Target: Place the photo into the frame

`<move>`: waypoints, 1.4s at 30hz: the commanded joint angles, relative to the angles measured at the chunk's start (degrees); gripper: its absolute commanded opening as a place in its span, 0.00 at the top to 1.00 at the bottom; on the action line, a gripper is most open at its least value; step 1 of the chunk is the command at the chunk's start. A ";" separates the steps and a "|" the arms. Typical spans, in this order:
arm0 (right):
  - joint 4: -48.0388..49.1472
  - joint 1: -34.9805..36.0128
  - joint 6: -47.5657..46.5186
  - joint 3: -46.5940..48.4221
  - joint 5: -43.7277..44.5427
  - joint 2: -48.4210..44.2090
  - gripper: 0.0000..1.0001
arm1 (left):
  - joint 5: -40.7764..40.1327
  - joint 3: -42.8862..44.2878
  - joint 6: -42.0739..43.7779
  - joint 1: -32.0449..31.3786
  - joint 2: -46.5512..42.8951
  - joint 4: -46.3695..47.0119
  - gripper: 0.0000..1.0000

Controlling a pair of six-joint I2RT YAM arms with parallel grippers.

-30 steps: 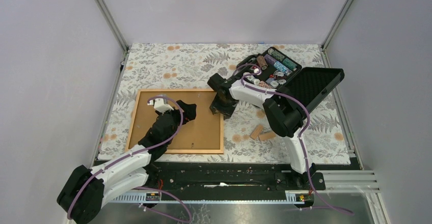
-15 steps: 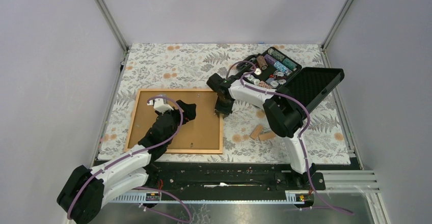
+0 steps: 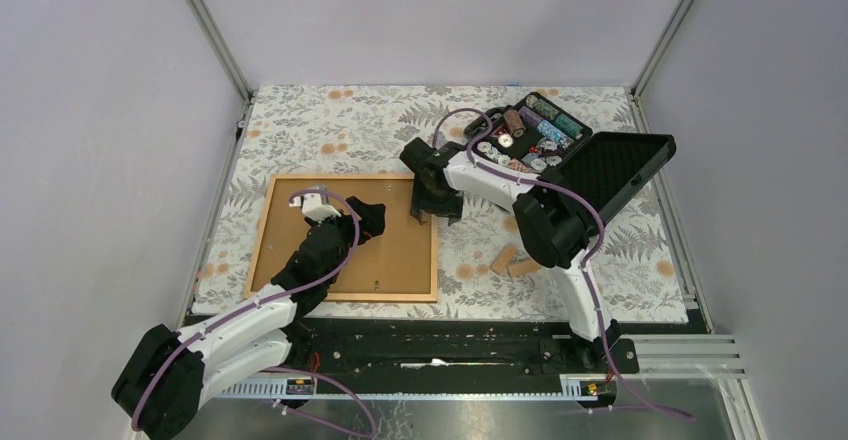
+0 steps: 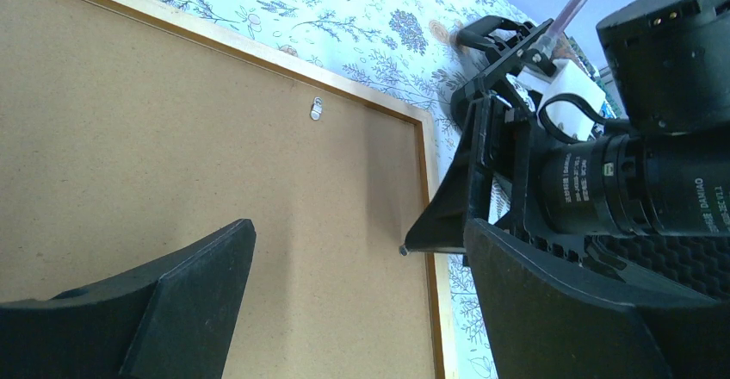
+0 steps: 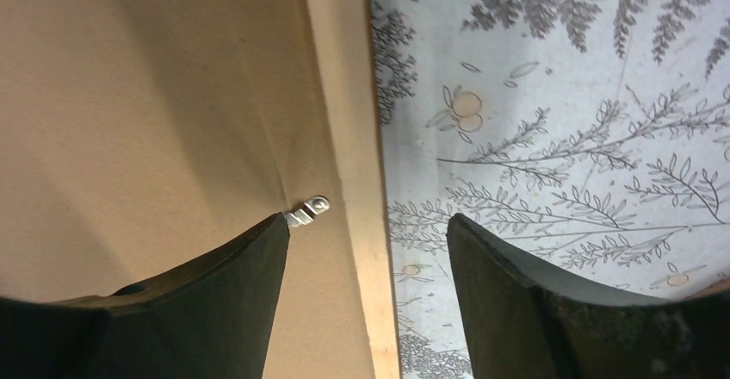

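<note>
The frame (image 3: pixel 258 242), with a thin orange-tan border, lies flat on the left half of the table. A plain brown backing board (image 3: pixel 395 255) fills it. The photo is hidden from every view. My left gripper (image 3: pixel 368 222) hovers open over the board (image 4: pixel 172 138), with nothing between its fingers. My right gripper (image 3: pixel 433 207) stands open astride the frame's right border (image 5: pixel 349 138). Its left fingertip (image 5: pixel 274 228) touches a small metal tab (image 5: pixel 310 209) at the board's edge, and the other finger is over the cloth. A second tab (image 4: pixel 317 108) shows on the far border.
A black case (image 3: pixel 612 168) with its lid open stands at the back right, its tray holding several small rolls and discs (image 3: pixel 530 135). Two wooden blocks (image 3: pixel 515 260) lie on the floral cloth right of the frame.
My right gripper narrowed, then spread again, and shifted slightly towards the far end of the frame's right border. The left arm and the frame have not moved.
</note>
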 commanded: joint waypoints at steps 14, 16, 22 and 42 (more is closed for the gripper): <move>-1.09 0.12 -0.73 3.35 1.25 5.17 0.33 | -2.29 -0.53 0.68 -0.85 -0.75 2.47 0.03; -1.08 0.31 -1.13 2.63 1.16 5.33 0.40 | -2.29 -0.48 0.71 -0.86 -0.74 2.47 0.03; -0.66 0.77 -2.89 -1.21 -0.71 4.15 0.57 | -2.48 -0.40 0.71 -1.02 -0.56 2.36 0.03; -1.81 -0.70 -26.85 2.11 6.64 5.37 1.00 | -2.55 -0.31 0.71 -1.04 -0.47 2.26 0.03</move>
